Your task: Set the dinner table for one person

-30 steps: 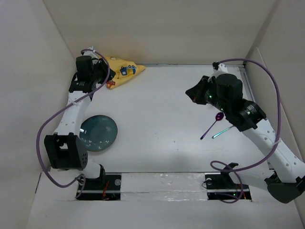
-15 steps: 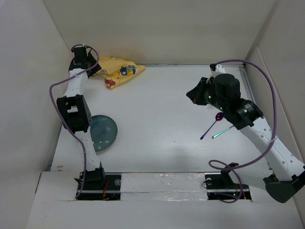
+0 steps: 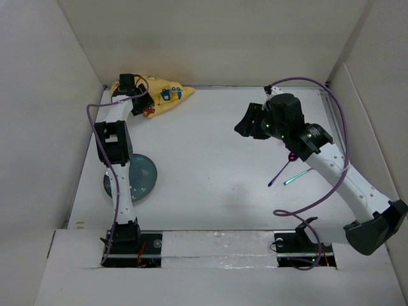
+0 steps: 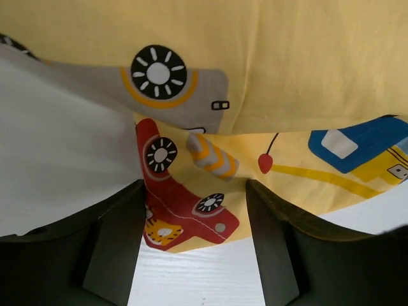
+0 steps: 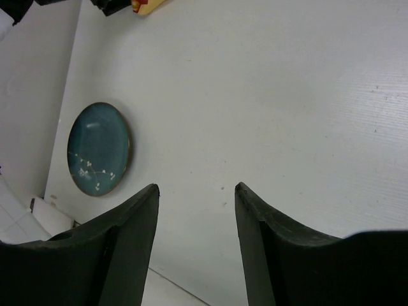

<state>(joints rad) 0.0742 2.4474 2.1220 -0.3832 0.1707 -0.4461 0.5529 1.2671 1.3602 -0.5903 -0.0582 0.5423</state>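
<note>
The dinner table [image 3: 210, 159] is the white walled surface. A crumpled yellow placemat [image 3: 162, 94] printed with cartoon cars lies in its far left corner. My left gripper [image 3: 131, 89] is down at the placemat's left end. In the left wrist view the left gripper [image 4: 194, 183] is open, with a red-car corner of the placemat [image 4: 191, 210] lying loose between its fingers [image 4: 118, 245]. My right gripper [image 3: 245, 125] hangs above the right half of the table; in its wrist view the right gripper [image 5: 196, 187] is open and empty over bare table [image 5: 268, 115].
A teal plate [image 3: 141, 177] sits at the near left, partly covered by the left arm; the plate [image 5: 99, 148] also shows in the right wrist view. A purple spoon [image 3: 280, 171] and a teal-handled utensil [image 3: 297, 175] lie under the right arm. White walls enclose the table.
The left arm has come down to the placemat in the far left corner and its jaws have widened. The right gripper has shifted left and gone from shut to open.
</note>
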